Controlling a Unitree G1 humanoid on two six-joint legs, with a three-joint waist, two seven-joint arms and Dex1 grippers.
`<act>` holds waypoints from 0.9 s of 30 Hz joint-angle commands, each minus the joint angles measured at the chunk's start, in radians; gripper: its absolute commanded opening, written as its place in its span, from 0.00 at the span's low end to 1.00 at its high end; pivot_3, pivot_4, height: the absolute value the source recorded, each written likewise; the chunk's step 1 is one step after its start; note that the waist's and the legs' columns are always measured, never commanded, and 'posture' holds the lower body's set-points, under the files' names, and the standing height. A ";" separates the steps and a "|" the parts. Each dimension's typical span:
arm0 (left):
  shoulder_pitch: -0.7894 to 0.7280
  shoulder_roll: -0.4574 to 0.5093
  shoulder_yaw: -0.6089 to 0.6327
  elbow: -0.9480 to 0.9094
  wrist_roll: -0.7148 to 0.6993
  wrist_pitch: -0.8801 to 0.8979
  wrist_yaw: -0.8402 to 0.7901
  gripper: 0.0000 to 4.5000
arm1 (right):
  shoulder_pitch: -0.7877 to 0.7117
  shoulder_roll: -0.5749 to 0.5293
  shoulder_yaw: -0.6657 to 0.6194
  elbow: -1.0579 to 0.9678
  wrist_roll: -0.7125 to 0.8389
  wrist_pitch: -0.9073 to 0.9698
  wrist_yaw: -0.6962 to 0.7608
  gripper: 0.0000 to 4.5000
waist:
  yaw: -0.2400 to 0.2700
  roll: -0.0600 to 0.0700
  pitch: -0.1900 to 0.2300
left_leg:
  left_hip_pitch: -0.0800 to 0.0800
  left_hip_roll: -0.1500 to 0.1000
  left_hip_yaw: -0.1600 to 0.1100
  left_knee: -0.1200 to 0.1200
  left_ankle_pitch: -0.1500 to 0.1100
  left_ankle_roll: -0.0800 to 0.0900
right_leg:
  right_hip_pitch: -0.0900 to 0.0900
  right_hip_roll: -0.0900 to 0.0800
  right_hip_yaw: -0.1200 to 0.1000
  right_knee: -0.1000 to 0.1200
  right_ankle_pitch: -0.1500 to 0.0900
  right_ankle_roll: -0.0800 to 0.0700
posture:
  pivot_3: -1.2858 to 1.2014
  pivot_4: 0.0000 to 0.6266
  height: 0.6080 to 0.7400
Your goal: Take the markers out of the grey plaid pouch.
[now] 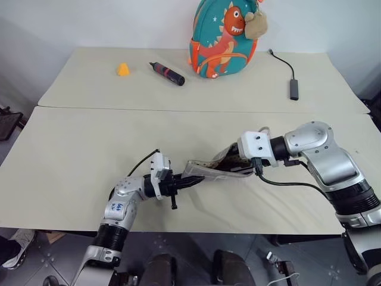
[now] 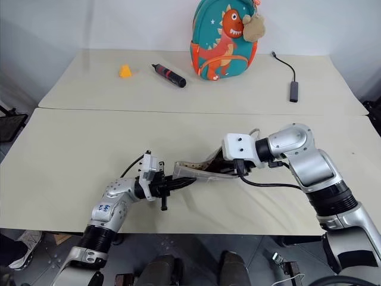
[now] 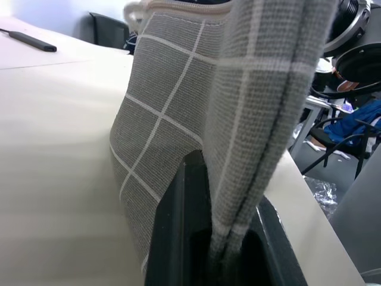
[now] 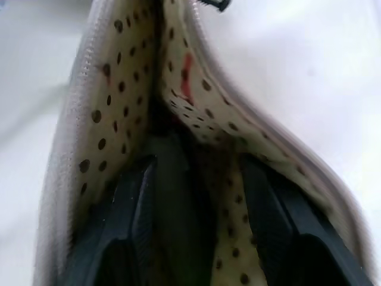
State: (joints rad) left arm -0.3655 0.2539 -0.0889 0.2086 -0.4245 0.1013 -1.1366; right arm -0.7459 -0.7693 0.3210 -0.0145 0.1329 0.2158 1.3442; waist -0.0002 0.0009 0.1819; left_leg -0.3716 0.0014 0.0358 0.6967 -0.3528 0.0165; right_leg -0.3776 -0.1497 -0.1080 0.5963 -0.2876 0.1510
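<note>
Both arms are silver-grey metal with black joint bands and a white block at each wrist. The left forearm (image 1: 119, 208) bears a small blue-marked sticker. Black cables loop beside each wrist, ending in black fingers (image 4: 134, 202).

Pouch (image 1: 208, 170) is held above the table by both grippers; backpack (image 1: 221, 39) is at the back, marker (image 1: 167, 73) to its left.

At the far side of the table (image 1: 71, 149) stand a teal dinosaur backpack (image 1: 221, 39), a black marker with a red band (image 1: 167, 73), a small yellow cone (image 1: 123, 70) and a dark cabled adapter (image 1: 293, 88).
</note>
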 commanded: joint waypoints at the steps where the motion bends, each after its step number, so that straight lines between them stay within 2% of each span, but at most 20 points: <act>1: 0.003 -0.005 0.001 -0.024 -0.013 -0.007 -0.007 0.00 | -0.028 0.006 0.029 -0.008 -0.027 0.010 0.029 0.50 | 0.000 0.000 0.000 | 0.000 0.000 0.000 0.000 0.000 0.000 | 0.000 0.000 0.000 0.000 0.000 0.000 | 0.52 0.24 1.00; 4: 0.005 -0.006 0.003 -0.023 -0.012 -0.010 -0.003 0.00 | -0.037 0.011 0.048 -0.002 -0.049 -0.015 0.044 0.38 | 0.001 0.000 0.000 | 0.000 0.000 0.000 0.000 0.000 0.000 | 0.000 0.000 0.000 0.000 0.000 0.000 | 0.52 0.24 1.00; 7: 0.005 -0.006 0.002 -0.022 -0.010 -0.011 -0.002 0.00 | -0.038 0.026 0.058 0.006 -0.085 -0.047 0.022 0.16 | 0.000 0.000 0.000 | 0.000 0.000 0.000 0.000 0.000 0.000 | 0.000 0.000 0.000 0.000 0.000 0.000 | 0.52 0.24 1.00; 14: -0.005 -0.009 0.000 -0.011 -0.009 -0.012 -0.007 0.00 | -0.050 0.051 0.116 0.017 -0.185 -0.060 0.017 0.16 | -0.001 0.000 0.000 | 0.000 0.000 0.000 0.000 0.000 0.000 | 0.000 0.000 0.000 0.000 0.000 0.000 | 0.52 0.24 1.00; 21: -0.019 -0.012 -0.003 0.002 -0.009 -0.012 -0.015 0.00 | -0.096 0.133 0.205 0.091 -0.329 -0.076 -0.031 0.16 | -0.003 0.000 0.000 | 0.000 0.000 0.000 0.000 0.000 0.000 | 0.000 0.000 0.000 0.000 0.000 0.000 | 0.52 0.24 1.00; 27: -0.020 -0.012 -0.002 0.004 -0.008 -0.016 -0.013 0.00 | -0.102 0.160 0.231 0.145 -0.371 -0.088 -0.015 0.16 | -0.005 0.000 0.000 | 0.002 0.000 0.000 0.000 0.000 0.000 | 0.001 0.000 0.000 0.001 0.000 0.000 | 0.52 0.24 1.00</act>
State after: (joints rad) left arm -0.3726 0.2523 -0.0861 0.2397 -0.4228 0.1000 -1.1365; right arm -0.8600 -0.6234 0.5053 0.0955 -0.2054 0.1298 1.3288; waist -0.0051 0.0012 0.1816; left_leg -0.3697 0.0018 0.0359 0.6967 -0.3528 0.0164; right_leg -0.3769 -0.1493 -0.1076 0.5971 -0.2876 0.1510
